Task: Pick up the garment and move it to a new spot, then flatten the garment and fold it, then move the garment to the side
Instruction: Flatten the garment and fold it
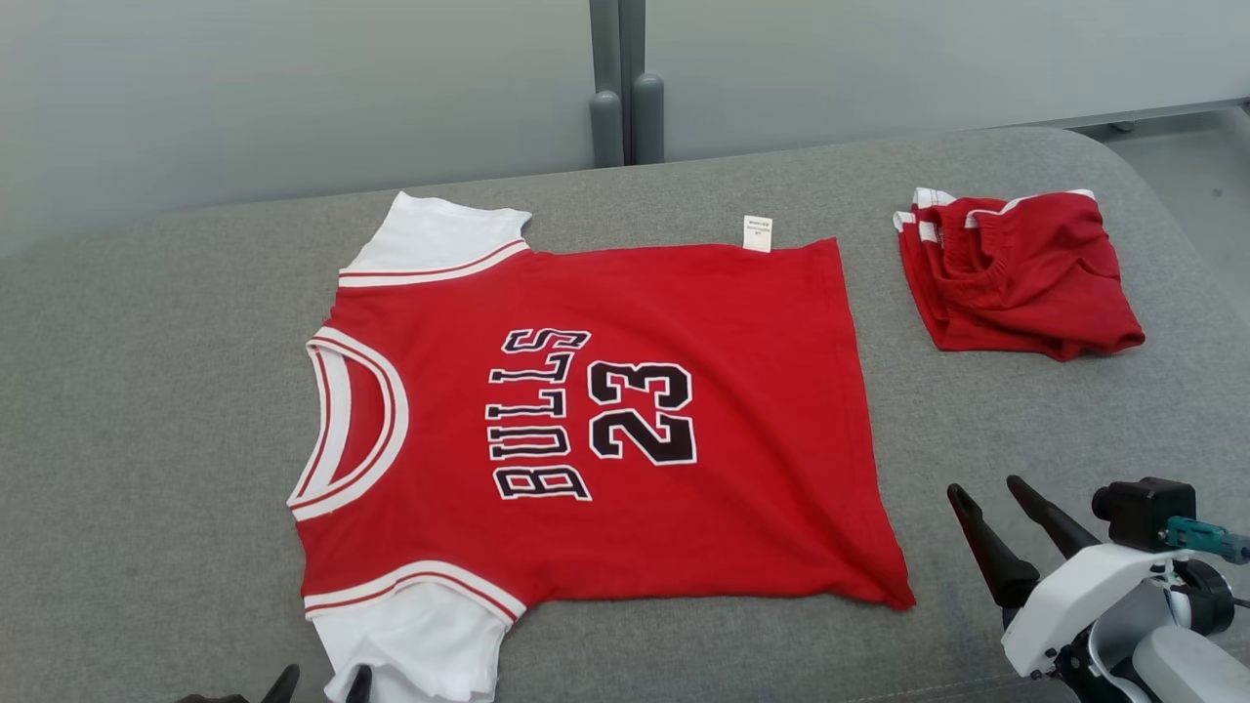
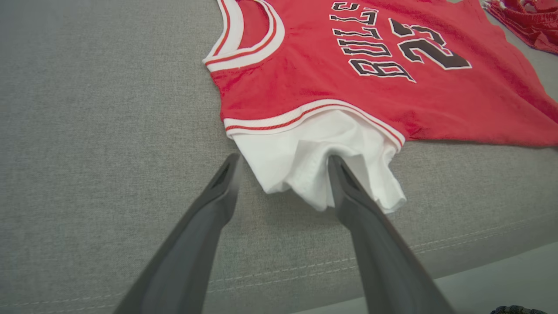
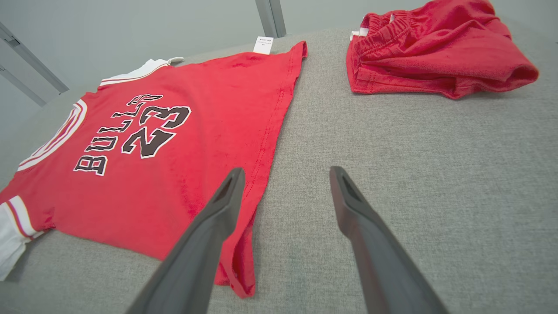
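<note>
We see one red jersey point(image 1: 605, 410) lying flat, front up, in the middle of a grey cushion point(image 1: 146, 439). Its collar point(image 1: 347, 425) points to the robot's left and its hem point(image 1: 864, 410) to the right. It carries one word, "BULLS", and one number, "23". It has two white sleeves, one at the far side point(image 1: 435, 234) and one at the near side point(image 1: 410, 635). One small white label point(image 1: 758, 233) sticks out at the far edge.

To the right, well apart from the jersey, lies one pair of red shorts point(image 1: 1016, 273), folded in a loose pile.

There are two end effectors, each with two dark fingers. The left end effector point(image 2: 283, 161) has its fingers spread wide at the near sleeve. In its wrist view one finger point(image 2: 348, 192) overlaps the crumpled white cloth and the other point(image 2: 218, 192) is just beside it, and nothing is pinched. The right end effector point(image 1: 987, 486) is also spread wide and holds nothing. It is near the near corner of the hem, above bare cushion.

Behind the cushion stand two grey posts point(image 1: 605, 107) side by side before a pale wall.
</note>
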